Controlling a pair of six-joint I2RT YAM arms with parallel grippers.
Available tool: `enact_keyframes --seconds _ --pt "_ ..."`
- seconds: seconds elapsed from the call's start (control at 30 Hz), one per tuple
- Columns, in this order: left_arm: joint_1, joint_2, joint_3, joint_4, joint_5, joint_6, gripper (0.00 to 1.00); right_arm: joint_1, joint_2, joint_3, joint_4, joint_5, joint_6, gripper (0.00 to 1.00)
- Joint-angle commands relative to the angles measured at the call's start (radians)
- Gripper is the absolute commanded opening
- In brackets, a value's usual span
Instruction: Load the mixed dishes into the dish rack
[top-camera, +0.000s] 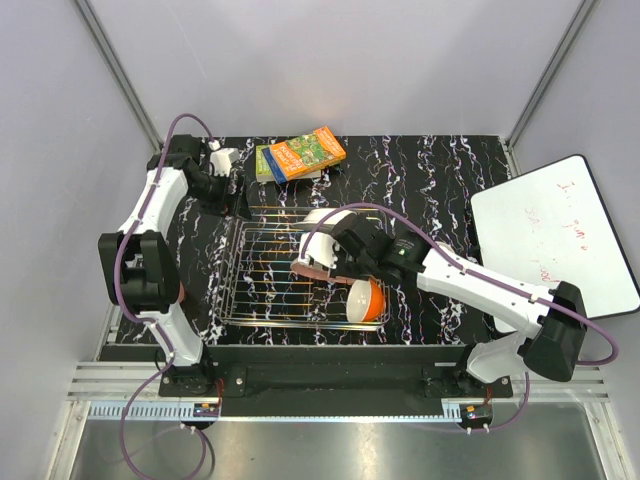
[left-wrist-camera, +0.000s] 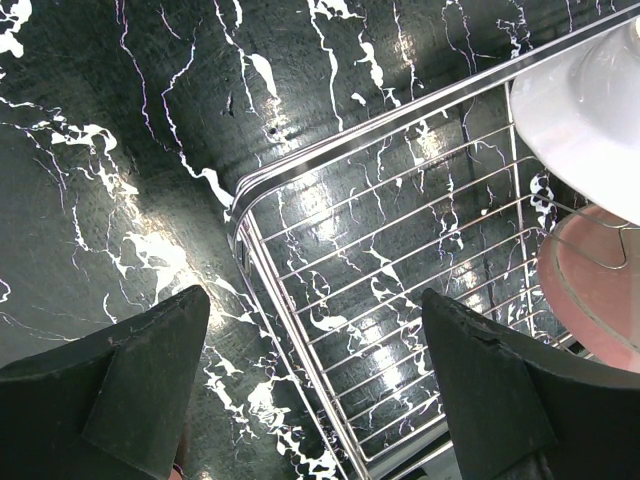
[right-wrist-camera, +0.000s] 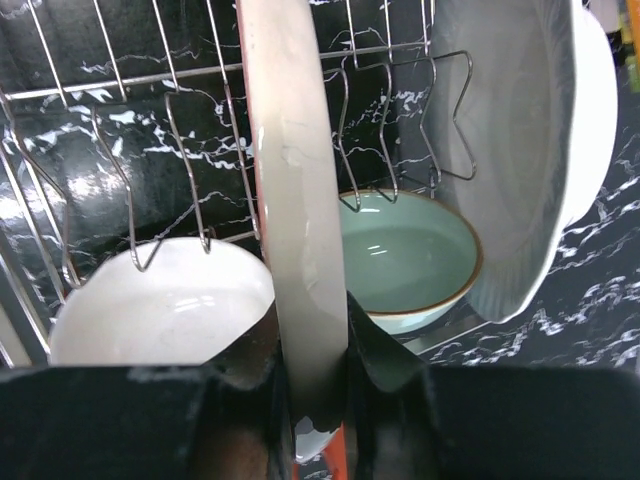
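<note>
Dish rack (top-camera: 245, 285) lying between both arms. Right arm reaching leftward over it, right gripper (right-wrist-camera: 312, 350) pinching pink-and-cream plate (right-wrist-camera: 290, 180), which is standing on edge among the wires. Left gripper (left-wrist-camera: 315, 385) hovering above rack corner, fingers spread wide.

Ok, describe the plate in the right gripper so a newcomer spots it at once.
Find the silver wire dish rack on the black marbled table. At its middle the right gripper clamps the pink-and-cream plate on edge. Unlike the white plate and pale green bowl beside it, it alone is gripped.
</note>
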Motion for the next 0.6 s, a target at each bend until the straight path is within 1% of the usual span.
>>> enact_keyframes --seconds 0.0,0.07,0.1,0.13,0.17,0.2,0.23,0.27,0.37,0.5,0.57 --pt "0.006 -0.054 0.056 -0.009 0.007 0.010 0.90 -0.002 -0.042 0.015 0.034 0.073 0.062 0.31" --pt "0.009 -0.054 0.073 -0.016 0.009 0.015 0.91 -0.001 -0.045 0.012 0.031 0.090 0.080 0.43" --pt "0.007 -0.054 0.079 -0.026 0.009 0.013 0.91 -0.001 -0.046 0.009 0.031 0.096 0.084 0.54" --pt "0.010 -0.054 0.091 -0.032 0.011 0.019 0.91 -0.002 -0.053 0.006 0.029 0.101 0.088 0.68" --pt "0.012 -0.053 0.099 -0.036 0.012 0.021 0.91 -0.001 -0.057 0.006 0.031 0.114 0.091 0.79" --pt "0.012 -0.054 0.105 -0.050 0.011 0.022 0.91 -0.001 -0.062 0.006 0.031 0.124 0.093 0.86" --pt "0.015 -0.059 0.119 -0.058 0.011 0.032 0.91 -0.002 -0.065 0.007 0.031 0.131 0.093 0.98" --pt "0.018 -0.061 0.126 -0.062 0.007 0.036 0.91 -0.002 -0.071 0.010 0.032 0.142 0.093 1.00" --pt "0.029 -0.068 0.159 -0.102 -0.003 0.059 0.91 -0.001 -0.095 0.022 0.040 0.160 0.094 1.00" --pt "0.052 -0.091 0.209 -0.203 -0.031 0.114 0.92 -0.001 -0.145 0.064 0.051 0.180 0.102 1.00" --pt "0.069 -0.119 0.232 -0.245 -0.080 0.168 0.95 -0.001 -0.174 0.088 0.044 0.173 0.119 1.00"
